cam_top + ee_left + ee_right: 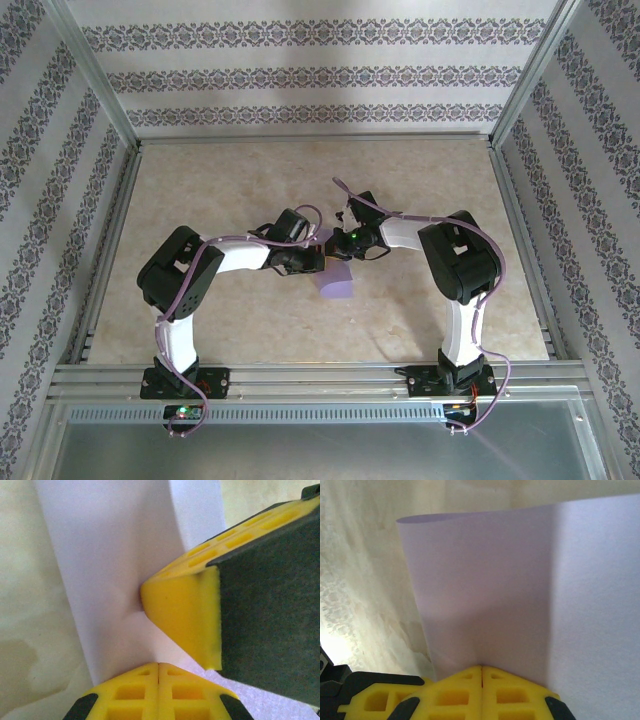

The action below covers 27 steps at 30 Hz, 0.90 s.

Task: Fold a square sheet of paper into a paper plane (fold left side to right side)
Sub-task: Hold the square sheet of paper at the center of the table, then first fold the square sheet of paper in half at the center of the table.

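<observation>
Beige table (250, 320) is seen from above, with left arm (185, 270) and right arm (460, 262) bent inward so the wrists meet near its centre. The square sheet of paper (336, 284) is located there, partly hidden under the wrists and curled up off the surface. Left gripper (158, 666) and right gripper (481, 669) are both seen with jaws closed and tips set against the sheet; whether paper is pinched between them cannot be told.

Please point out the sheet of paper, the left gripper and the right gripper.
sheet of paper (485, 580): right wrist view, curved middle.
left gripper (159, 666): left wrist view, between fingertips.
right gripper (481, 669): right wrist view, between fingertips.
</observation>
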Each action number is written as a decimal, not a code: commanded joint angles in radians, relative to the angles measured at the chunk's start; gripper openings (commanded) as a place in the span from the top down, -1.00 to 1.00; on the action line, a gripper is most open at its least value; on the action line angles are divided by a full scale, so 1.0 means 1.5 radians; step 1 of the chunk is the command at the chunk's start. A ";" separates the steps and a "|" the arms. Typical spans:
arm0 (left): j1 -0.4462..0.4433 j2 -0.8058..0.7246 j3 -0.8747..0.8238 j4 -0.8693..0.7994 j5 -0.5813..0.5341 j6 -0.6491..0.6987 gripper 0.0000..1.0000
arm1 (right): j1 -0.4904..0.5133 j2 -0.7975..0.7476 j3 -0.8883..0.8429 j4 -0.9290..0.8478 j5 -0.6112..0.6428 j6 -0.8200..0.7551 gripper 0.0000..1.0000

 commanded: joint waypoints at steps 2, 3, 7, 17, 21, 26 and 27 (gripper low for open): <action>-0.018 -0.024 -0.054 -0.074 -0.027 0.010 1.00 | -0.015 0.021 -0.014 -0.036 0.050 -0.004 1.00; -0.020 -0.029 -0.064 -0.074 -0.025 0.007 1.00 | -0.016 0.020 -0.015 -0.037 0.050 -0.004 1.00; -0.032 -0.053 -0.101 -0.071 -0.025 -0.007 1.00 | -0.020 0.020 -0.018 -0.038 0.052 -0.006 1.00; -0.062 -0.101 -0.178 -0.057 -0.018 -0.041 1.00 | -0.021 0.027 -0.015 -0.035 0.049 -0.011 1.00; -0.070 -0.122 -0.202 -0.059 -0.020 -0.051 1.00 | -0.020 0.030 -0.012 -0.034 0.045 -0.012 1.00; -0.081 -0.145 -0.226 -0.063 -0.018 -0.063 1.00 | -0.020 0.034 -0.009 -0.034 0.039 -0.016 1.00; -0.083 -0.148 -0.230 -0.064 -0.019 -0.064 1.00 | -0.020 0.035 -0.007 -0.035 0.039 -0.016 1.00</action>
